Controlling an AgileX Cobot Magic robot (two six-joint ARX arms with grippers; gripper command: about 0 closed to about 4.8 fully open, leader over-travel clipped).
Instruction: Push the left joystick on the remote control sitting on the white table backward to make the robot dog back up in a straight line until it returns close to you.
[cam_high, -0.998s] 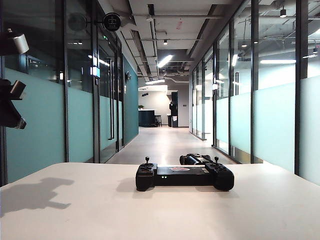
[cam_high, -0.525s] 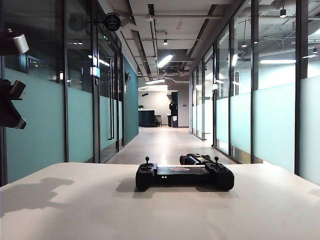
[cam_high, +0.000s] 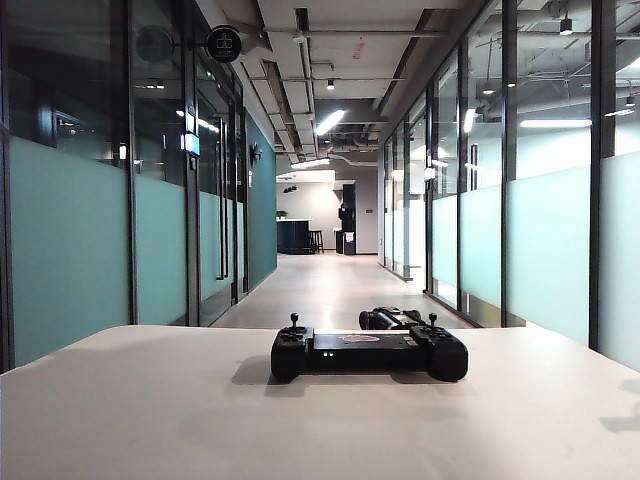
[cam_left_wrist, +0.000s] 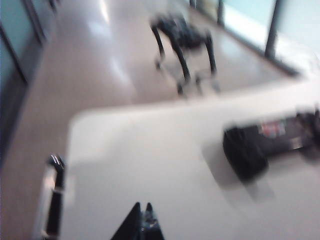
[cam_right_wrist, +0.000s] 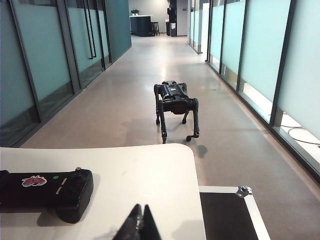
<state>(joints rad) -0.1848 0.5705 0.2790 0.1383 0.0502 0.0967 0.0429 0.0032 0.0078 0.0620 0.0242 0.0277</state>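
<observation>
With the robot dog (cam_right_wrist: 175, 106) near the white table (cam_high: 150, 410), both end effectors, left (cam_left_wrist: 141, 219) and right (cam_right_wrist: 139, 216), sit pinched together, away from the remote control (cam_high: 368, 352).

The remote control (cam_high: 369, 354) lies flat on the white desk (cam_high: 150, 420), a little right of the middle and towards the far edge, with small green lights on its near face. Its left joystick (cam_high: 294, 321) and the matching right one (cam_high: 432, 320) stand upright. Just behind it, beyond the desk's far edge, a dark shape, probably the robot dog (cam_high: 390, 318), shows on the corridor floor.
</observation>
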